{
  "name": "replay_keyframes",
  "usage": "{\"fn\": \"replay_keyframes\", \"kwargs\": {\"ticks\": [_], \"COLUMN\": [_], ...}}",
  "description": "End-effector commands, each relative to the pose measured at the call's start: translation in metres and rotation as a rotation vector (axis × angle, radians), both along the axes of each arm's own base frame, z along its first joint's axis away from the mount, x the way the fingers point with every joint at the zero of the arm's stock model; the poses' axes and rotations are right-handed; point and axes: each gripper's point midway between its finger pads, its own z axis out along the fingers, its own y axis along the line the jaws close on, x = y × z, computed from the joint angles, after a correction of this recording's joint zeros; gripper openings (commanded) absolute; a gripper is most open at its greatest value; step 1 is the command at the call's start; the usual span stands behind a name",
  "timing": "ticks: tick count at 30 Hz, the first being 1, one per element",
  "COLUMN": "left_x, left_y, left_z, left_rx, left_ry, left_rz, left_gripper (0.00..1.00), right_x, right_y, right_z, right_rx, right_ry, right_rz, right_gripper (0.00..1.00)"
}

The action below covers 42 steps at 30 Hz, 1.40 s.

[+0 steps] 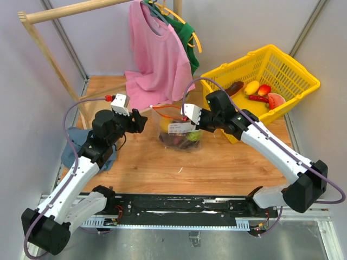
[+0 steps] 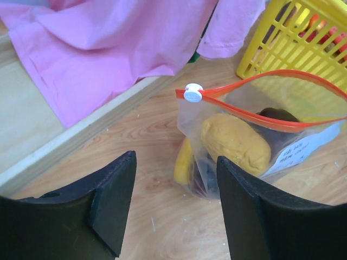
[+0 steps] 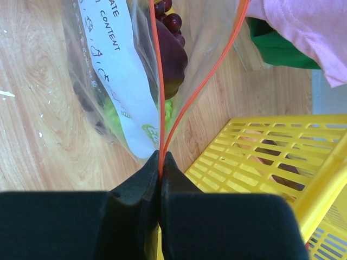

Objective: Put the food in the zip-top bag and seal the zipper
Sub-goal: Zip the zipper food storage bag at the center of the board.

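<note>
The clear zip-top bag (image 1: 179, 132) stands on the table with its mouth open. It holds an orange-yellow fruit (image 2: 236, 142), dark purple grapes (image 3: 168, 43) and green food (image 3: 114, 116). Its red-orange zipper (image 2: 260, 119) has a white tab (image 2: 193, 92) at the left end. My right gripper (image 3: 161, 158) is shut on the zipper's right end (image 3: 161, 135), holding the bag up. My left gripper (image 2: 176, 200) is open and empty, high over the table just left of the bag. More toy food (image 1: 260, 92) lies in the yellow basket (image 1: 282, 67).
A pink shirt (image 1: 154, 54) and a green one hang from a wooden rack (image 1: 70, 8) behind the bag. A raised wooden ledge (image 2: 70, 138) runs at the back left. A blue cloth (image 1: 76, 143) lies under the left arm.
</note>
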Motion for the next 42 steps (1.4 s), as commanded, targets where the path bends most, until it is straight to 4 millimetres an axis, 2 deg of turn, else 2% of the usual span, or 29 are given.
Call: {"fn": "replay_keyframes", "kwargs": {"ticks": [1,3,5,8,10,15,17,18,19,29,34,42], "left_x": [0.012,0.013,0.02,0.028,0.032,0.03,0.023,0.012,0.01,0.01,0.015,0.014], "left_y": [-0.015,-0.019,-0.015,-0.013,-0.016,-0.031,-0.042,-0.051,-0.054,-0.067,-0.07,-0.075], "left_z": [0.017,0.009,0.001,-0.007,-0.01,-0.015,-0.022,-0.025,-0.028,-0.037,-0.043,-0.031], "left_rx": [0.027,-0.005,-0.038,-0.03,0.005,0.07,0.063,0.054,0.056,0.041,0.039,-0.019], "left_ry": [-0.16,-0.155,-0.154,-0.159,-0.175,-0.253,-0.259,-0.267,-0.27,-0.305,-0.307,-0.371], "left_rz": [-0.165,-0.234,-0.244,-0.296,-0.333,-0.485,-0.588,-0.682,-0.713,-0.867,-0.888,-0.899], "left_gripper": [0.65,0.66,0.67,0.75,0.76,0.76,0.76,0.76,0.75,0.67,0.62,0.56], "right_x": [0.006,0.006,0.005,0.002,0.001,-0.004,-0.005,-0.006,-0.006,-0.011,-0.012,-0.012], "right_y": [-0.014,-0.016,-0.016,-0.016,-0.016,-0.015,-0.015,-0.015,-0.015,-0.012,-0.012,-0.011], "right_z": [0.024,0.024,0.026,0.025,0.027,0.03,0.028,0.027,0.028,0.024,0.024,0.019], "right_rx": [-0.011,-0.014,-0.006,0.001,0.009,0.024,0.023,0.02,0.02,0.023,0.016,0.005], "right_ry": [-0.082,-0.092,-0.1,-0.103,-0.112,-0.138,-0.143,-0.143,-0.145,-0.137,-0.14,-0.128], "right_rz": [-0.014,-0.015,-0.012,-0.006,-0.001,0.024,0.03,0.032,0.033,0.056,0.06,0.068], "right_gripper": [0.01,0.01,0.01,0.01,0.01,0.01,0.01,0.01,0.01,0.01,0.01,0.01]}}
